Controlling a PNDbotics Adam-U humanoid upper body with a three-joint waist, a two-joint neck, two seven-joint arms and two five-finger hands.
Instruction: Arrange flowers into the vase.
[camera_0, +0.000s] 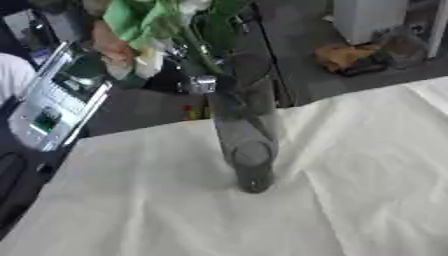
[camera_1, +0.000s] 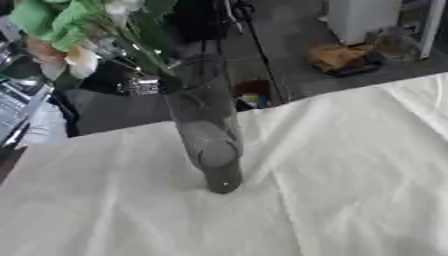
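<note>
A silver gripper showed at the left of the left eye view, but I could not tell whether the grippers were released, clenched or grasping anything. The arms' pose was hidden.

Nearest to where a hand would work, the flowers spread green and pale above the vase. Their stems ran down into its mouth. A small silver thing sat by the stems at the rim, and I could not make out what it was.

The vase, tall, narrow and of grey glass, stood upright on the tabletop, which was covered in a creased white cloth.

The main risk looked to be tipping. The blooms hung out to the vase's left, well off its small base, so a sideways push on the stems, or a hand brushing the rim, could topple it. A tug on the cloth could do the same.
</note>
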